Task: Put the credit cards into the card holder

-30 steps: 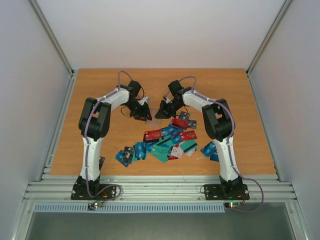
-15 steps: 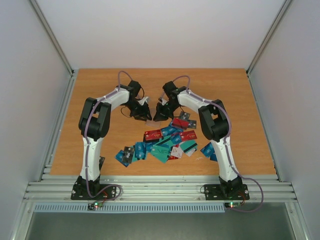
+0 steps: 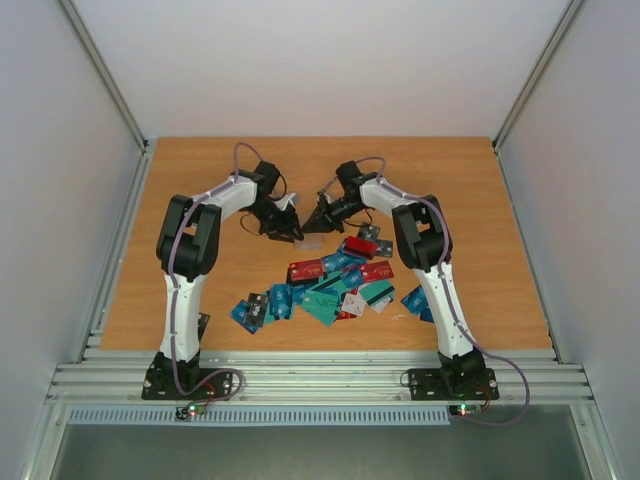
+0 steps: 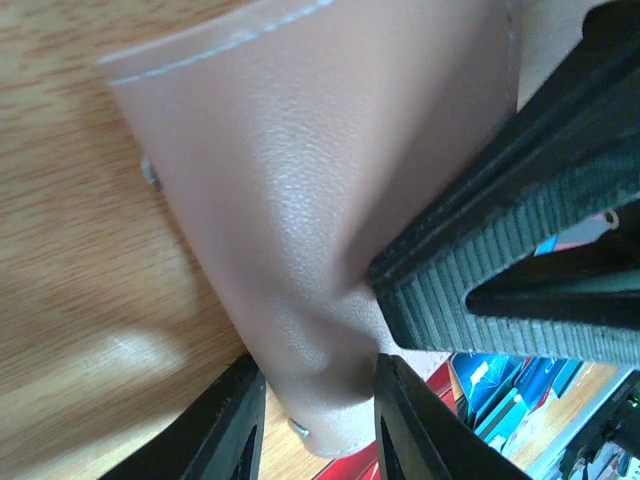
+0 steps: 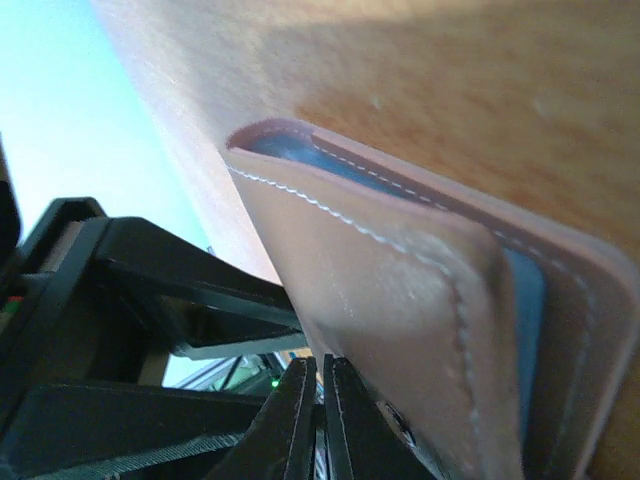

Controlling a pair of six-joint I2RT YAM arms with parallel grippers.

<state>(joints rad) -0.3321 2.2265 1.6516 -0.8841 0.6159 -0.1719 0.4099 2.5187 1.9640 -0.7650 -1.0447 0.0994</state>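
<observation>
Left claw [image 4: 390,340] clamps card holder [image 4: 300,190]; right claw [image 5: 322,378] closed at its edge.

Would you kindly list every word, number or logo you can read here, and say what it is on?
On the cards: "VIP" on some; other print too small and blurred to read.
On the card holder: none, only plain leather and stitching.
Nothing else bears readable text.

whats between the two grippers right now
The card holder, clamped in the left gripper, with the right gripper touching it; clearest in the left wrist view.
</observation>
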